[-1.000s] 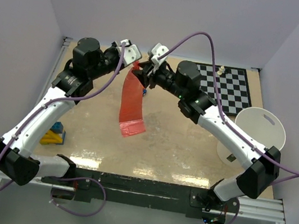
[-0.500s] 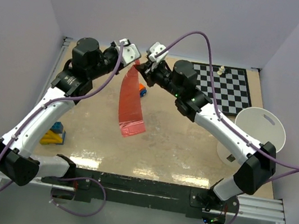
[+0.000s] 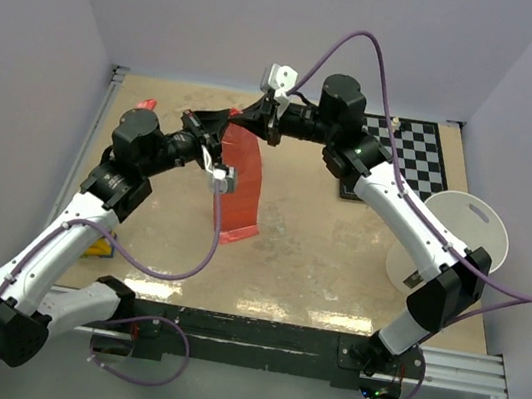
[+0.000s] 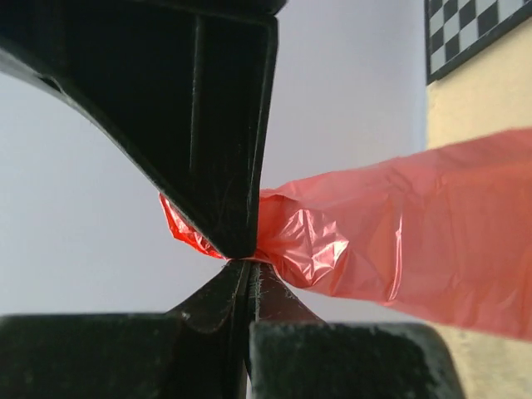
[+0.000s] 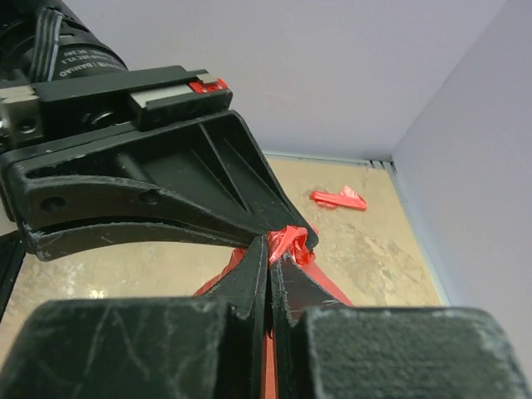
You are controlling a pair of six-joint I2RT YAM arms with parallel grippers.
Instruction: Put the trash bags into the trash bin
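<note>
Spreading under everything, the counter [image 3: 317, 258] carries the bin [image 3: 475, 225] at its near right. The bag [image 3: 240, 185] is held up left of centre, toward the far side, its long axis hanging from the pinched top down toward the counter. That top is clamped by the left fingers [image 4: 218, 166] and the right fingers [image 5: 248, 287], both shut on the film almost tip to tip. From this grip the bin lies well apart, rightward and nearer; the right arm is judged closer for the carry.
</note>
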